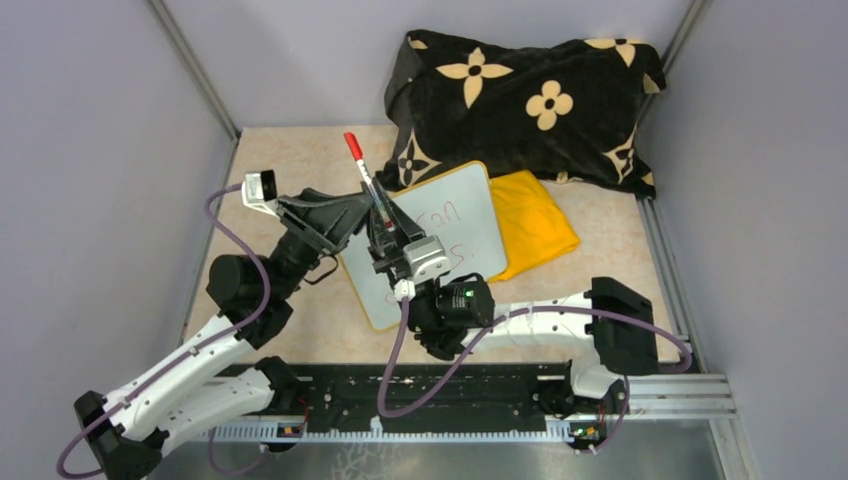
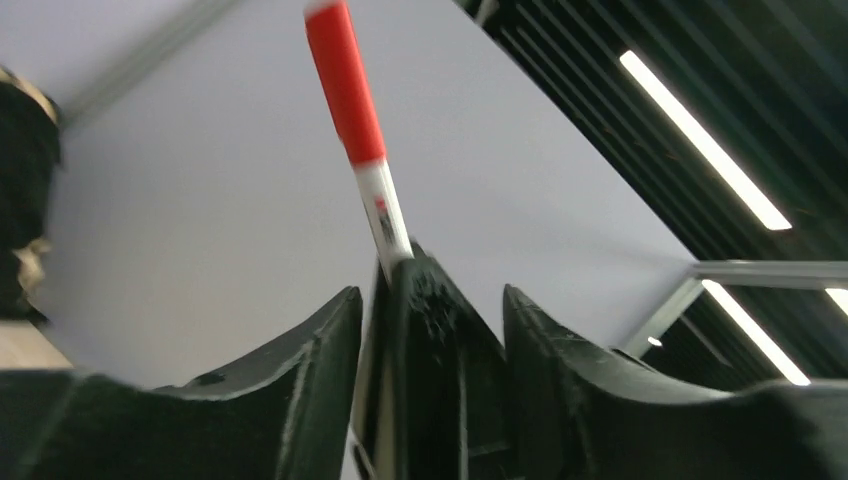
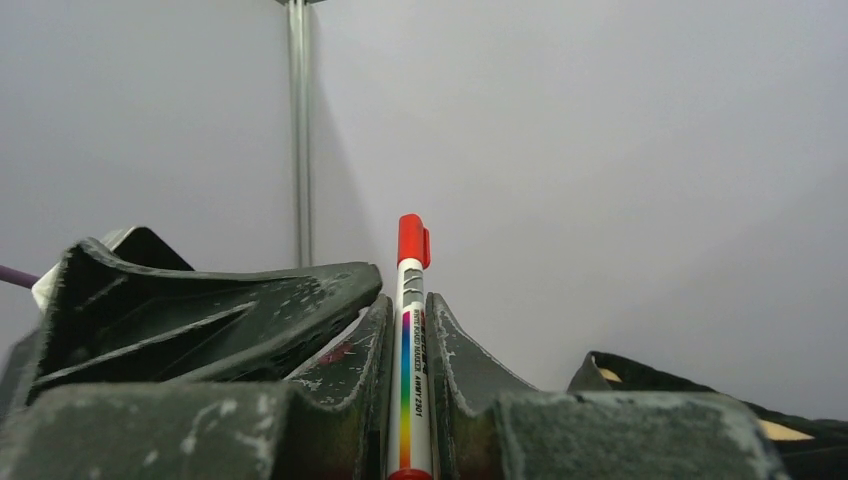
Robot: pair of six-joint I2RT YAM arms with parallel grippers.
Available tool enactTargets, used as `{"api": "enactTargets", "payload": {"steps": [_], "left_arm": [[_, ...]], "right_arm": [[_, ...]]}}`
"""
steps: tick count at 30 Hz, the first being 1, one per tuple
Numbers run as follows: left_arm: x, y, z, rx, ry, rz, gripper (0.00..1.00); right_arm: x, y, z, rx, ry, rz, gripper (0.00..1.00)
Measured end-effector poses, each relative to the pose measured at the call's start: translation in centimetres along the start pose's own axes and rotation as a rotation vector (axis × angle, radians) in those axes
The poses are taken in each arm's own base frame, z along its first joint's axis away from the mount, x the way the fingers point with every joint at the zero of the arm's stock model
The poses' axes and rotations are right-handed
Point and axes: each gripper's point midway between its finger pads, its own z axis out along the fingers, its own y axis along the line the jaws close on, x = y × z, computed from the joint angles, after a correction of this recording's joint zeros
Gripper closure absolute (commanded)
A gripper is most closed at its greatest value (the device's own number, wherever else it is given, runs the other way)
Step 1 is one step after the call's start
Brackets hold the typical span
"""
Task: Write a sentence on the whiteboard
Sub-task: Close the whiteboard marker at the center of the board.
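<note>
Pinching a red-capped marker (image 3: 412,350) in the right gripper (image 3: 410,300) over the whiteboard (image 1: 470,215), with the left gripper (image 2: 428,295) spread either side.

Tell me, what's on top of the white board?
Red letters are on the whiteboard. The right gripper, its jaws shut on a red-capped marker, and the left gripper cover the board's left part, so any writing there is hidden.

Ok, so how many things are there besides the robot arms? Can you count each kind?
whiteboard: 1
red marker: 1
yellow cloth: 1
black flowery pillow: 1
Total: 4
</note>
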Motion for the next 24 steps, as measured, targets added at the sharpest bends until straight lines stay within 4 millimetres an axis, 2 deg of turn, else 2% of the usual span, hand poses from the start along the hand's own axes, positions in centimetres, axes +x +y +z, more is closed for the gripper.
{"api": "enactTargets", "payload": {"steps": [3, 5, 10, 18, 24], "left_arm": [[2.0, 0.0, -0.5, -0.002, 0.087, 0.006, 0.14], [2.3, 0.4, -0.7, -0.016, 0.101, 0.022, 0.11], [1.7, 0.4, -0.9, -0.042, 0.094, 0.090, 0.10], [-1.2, -2.1, 0.2, -0.033, 0.005, 0.213, 0.12], [-1.5, -2.5, 1.3, -0.029, 0.001, 0.251, 0.17]], "right_arm": [[0.1, -0.4, 0.2, 0.005, -0.004, -0.005, 1.00], [0.2, -0.4, 0.0, -0.002, -0.002, -0.010, 1.00], [-0.2, -0.7, -0.7, -0.020, 0.000, -0.003, 1.00], [-2.2, -1.9, -2.1, -0.070, 0.003, 0.095, 1.00], [-3.5, -2.8, -2.6, -0.099, 0.006, 0.201, 1.00]]}}
